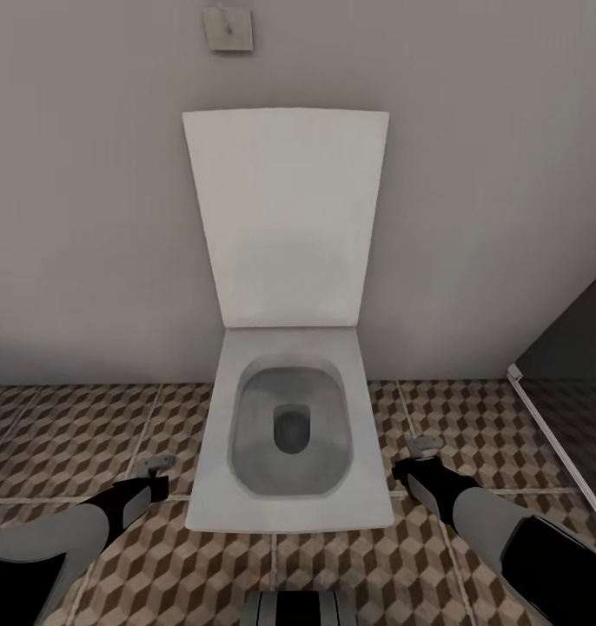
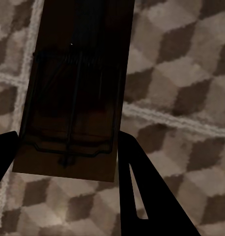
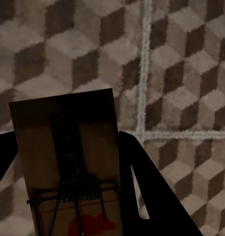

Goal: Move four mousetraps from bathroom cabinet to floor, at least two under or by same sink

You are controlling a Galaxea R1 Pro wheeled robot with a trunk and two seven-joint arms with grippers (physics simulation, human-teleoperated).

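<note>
You have a mousetrap (image 2: 75, 93) pinched in your left gripper (image 2: 68, 162) and another mousetrap (image 3: 70, 167) pinched in your right gripper (image 3: 68, 172), both above the bathroom floor (image 1: 472, 435) by the toilet (image 1: 289, 417); they look light, stiff and snappy, so hold the wooden edges.

A square white toilet (image 1: 289, 435), lid raised, stood against a plain grey wall (image 1: 89, 217) on cube-patterned tiles (image 1: 63, 435).
</note>
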